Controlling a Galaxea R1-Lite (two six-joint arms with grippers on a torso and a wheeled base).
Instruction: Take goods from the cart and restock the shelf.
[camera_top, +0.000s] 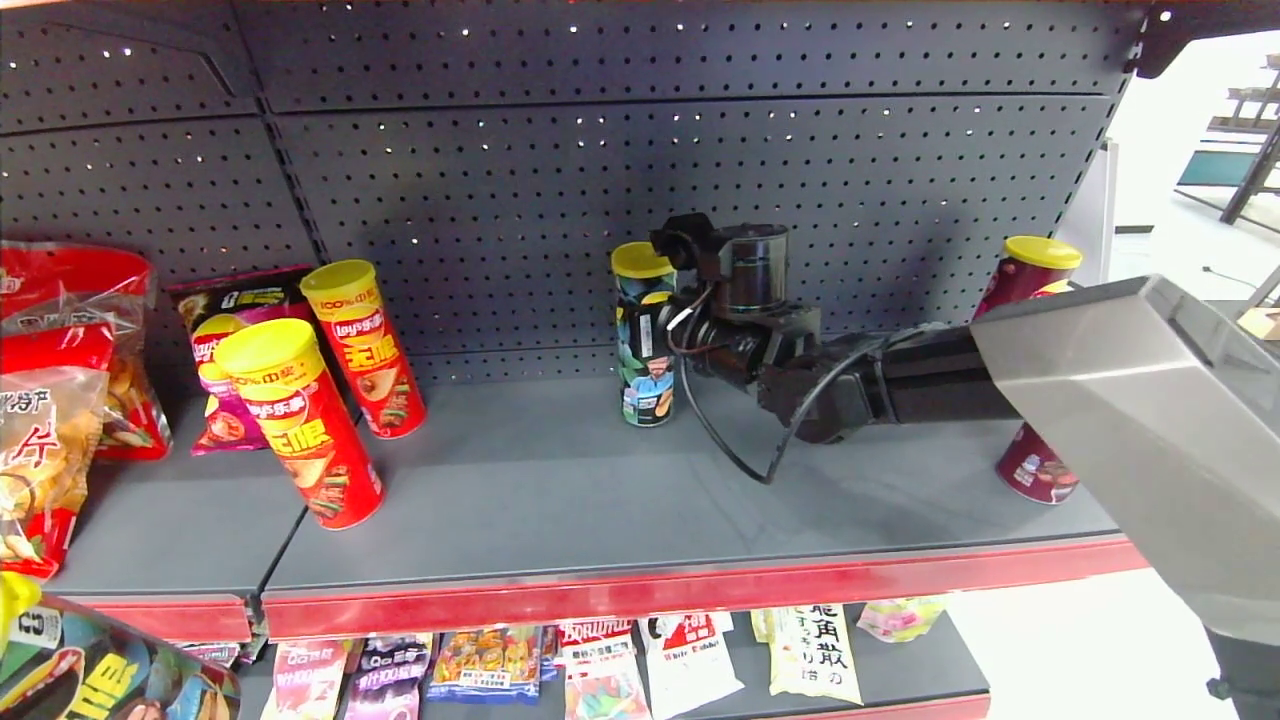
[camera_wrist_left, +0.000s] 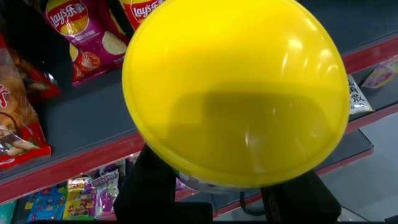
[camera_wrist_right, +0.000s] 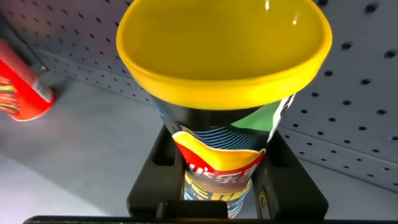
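Note:
A blue chip can with a yellow lid (camera_top: 645, 335) stands upright on the grey shelf deck (camera_top: 560, 480), close to the pegboard back. My right gripper (camera_top: 668, 330) comes in from the right and is shut on its side. In the right wrist view the same can (camera_wrist_right: 227, 99) sits between the black fingers (camera_wrist_right: 155, 180). My left gripper (camera_wrist_left: 224, 202) is shut on a second chip can, whose yellow lid (camera_wrist_left: 236, 93) faces the left wrist camera. In the head view that can (camera_top: 110, 670) lies low at the left, in front of the shelf's red edge.
Two red chip cans (camera_top: 305, 435) (camera_top: 365, 345) and a purple chip bag (camera_top: 225, 350) stand at the left of the deck, with snack bags (camera_top: 60, 400) beyond. A maroon can (camera_top: 1035, 400) stands at the right, partly behind my right arm. Small packs (camera_top: 600, 670) line the lower shelf.

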